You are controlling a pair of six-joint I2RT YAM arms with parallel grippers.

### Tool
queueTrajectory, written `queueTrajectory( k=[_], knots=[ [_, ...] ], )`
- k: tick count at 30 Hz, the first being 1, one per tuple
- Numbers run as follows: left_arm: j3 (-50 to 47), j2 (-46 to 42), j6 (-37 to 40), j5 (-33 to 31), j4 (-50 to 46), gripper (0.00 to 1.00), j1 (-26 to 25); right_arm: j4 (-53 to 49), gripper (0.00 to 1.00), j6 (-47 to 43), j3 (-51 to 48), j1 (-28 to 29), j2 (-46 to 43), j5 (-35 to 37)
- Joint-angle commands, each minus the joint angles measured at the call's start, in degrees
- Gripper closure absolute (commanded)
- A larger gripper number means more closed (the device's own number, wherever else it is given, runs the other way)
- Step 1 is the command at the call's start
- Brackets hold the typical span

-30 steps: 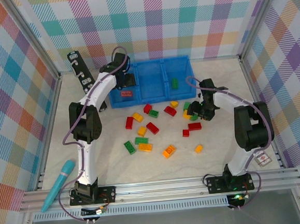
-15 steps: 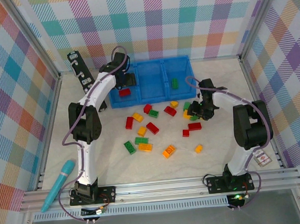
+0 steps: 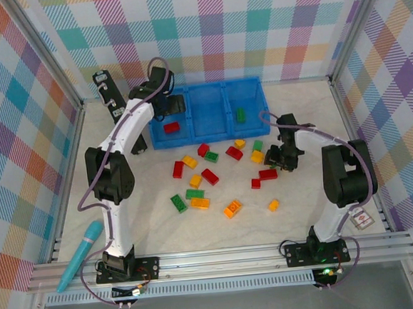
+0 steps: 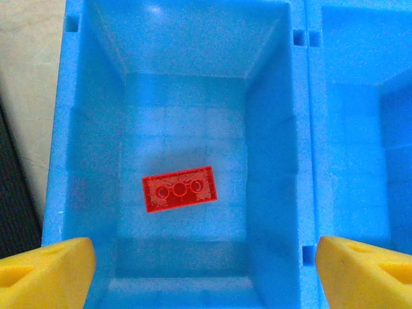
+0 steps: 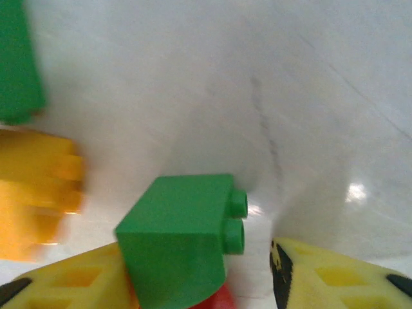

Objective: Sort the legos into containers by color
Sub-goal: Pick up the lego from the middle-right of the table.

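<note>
Lego, green, between the right end effector's fingers.

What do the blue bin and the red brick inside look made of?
Blue bin: moulded plastic by its look, semi-gloss, with a soft highlight and moulded slots at the rim. Red brick: hard, glossy plastic, likely, with crisp moulded circles.

bin blue | legos red, green, yellow-orange | walls pastel plaid
</note>
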Motion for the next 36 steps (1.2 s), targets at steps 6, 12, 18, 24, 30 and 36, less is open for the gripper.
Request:
queueTrajectory(
  k=[6, 12, 18, 24, 30, 36],
  knots=[
    [-1.6, -3.1, 1.0, 1.1, 0.6, 0.11, 0.4, -1.3, 0.38, -0.2, 0.7, -0.5, 1.8, 1.5],
    [-2.0, -3.6, 1.1, 1.5, 0.4, 0.10, 0.4, -1.4, 0.46, -1.6, 3.4, -0.7, 4.0, 2.0],
    [-3.9, -5.7, 1.9, 1.1, -0.1, 0.10, 0.4, -1.3, 0.61, -3.4, 5.3, -0.9, 5.6, 2.2],
    [-7.4, -9.7, 3.7, 0.0, -1.1, 0.10, 0.4, -2.5, 0.71, -5.8, 6.9, -0.9, 5.6, 2.8],
    [-11.2, -15.1, 5.7, -0.8, -2.7, 0.10, 0.4, -7.8, 0.74, -8.1, 10.3, -0.8, 0.5, 4.2],
    [-14.8, -21.9, 6.9, -1.0, -4.4, 0.10, 0.4, -12.3, 0.74, -11.5, 17.4, 1.5, -3.7, 4.6]
  ],
)
